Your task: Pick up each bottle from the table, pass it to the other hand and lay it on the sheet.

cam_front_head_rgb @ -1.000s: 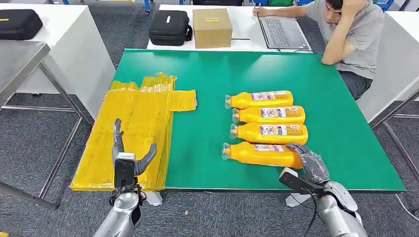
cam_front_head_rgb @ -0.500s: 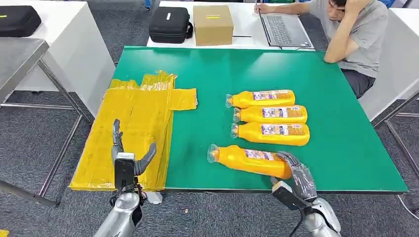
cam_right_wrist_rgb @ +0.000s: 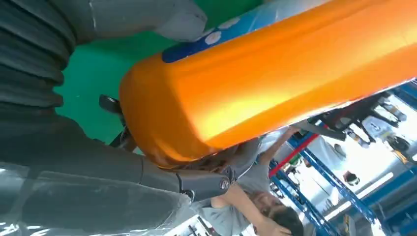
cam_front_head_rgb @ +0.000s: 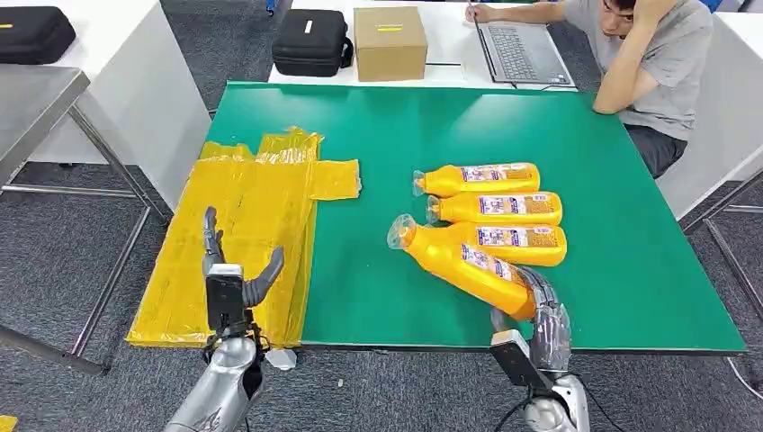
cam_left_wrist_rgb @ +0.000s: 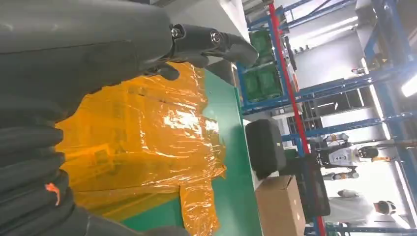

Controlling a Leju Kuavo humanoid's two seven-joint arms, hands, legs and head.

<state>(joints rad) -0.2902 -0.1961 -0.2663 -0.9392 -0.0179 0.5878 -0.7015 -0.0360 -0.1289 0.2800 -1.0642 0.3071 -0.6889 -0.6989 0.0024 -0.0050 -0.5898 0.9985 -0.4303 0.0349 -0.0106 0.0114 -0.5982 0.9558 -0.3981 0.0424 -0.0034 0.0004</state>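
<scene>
My right hand (cam_front_head_rgb: 543, 317) grips the base of an orange bottle (cam_front_head_rgb: 459, 264) near the green table's front edge; the bottle is lifted and tilted, its clear cap up and to the left. The right wrist view has the same orange bottle (cam_right_wrist_rgb: 275, 73) wrapped by the thumb and fingers (cam_right_wrist_rgb: 196, 182). Three more orange bottles (cam_front_head_rgb: 490, 207) lie side by side on the table behind it. The yellow sheet (cam_front_head_rgb: 252, 234) covers the table's left end. My left hand (cam_front_head_rgb: 229, 274) hovers open over the sheet's front part, holding nothing; the left wrist view looks across the sheet (cam_left_wrist_rgb: 147, 142).
The green table (cam_front_head_rgb: 378, 135) has bare room between sheet and bottles. Behind it, a white table carries a black case (cam_front_head_rgb: 310, 42), a cardboard box (cam_front_head_rgb: 390, 42) and a laptop (cam_front_head_rgb: 517, 54). A person (cam_front_head_rgb: 648, 63) sits at the far right corner.
My right hand has raised and swung the gripped bottle, its cap end rising and moving back towards the row of three. The camera has shifted slightly. The left hand has hardly moved.
</scene>
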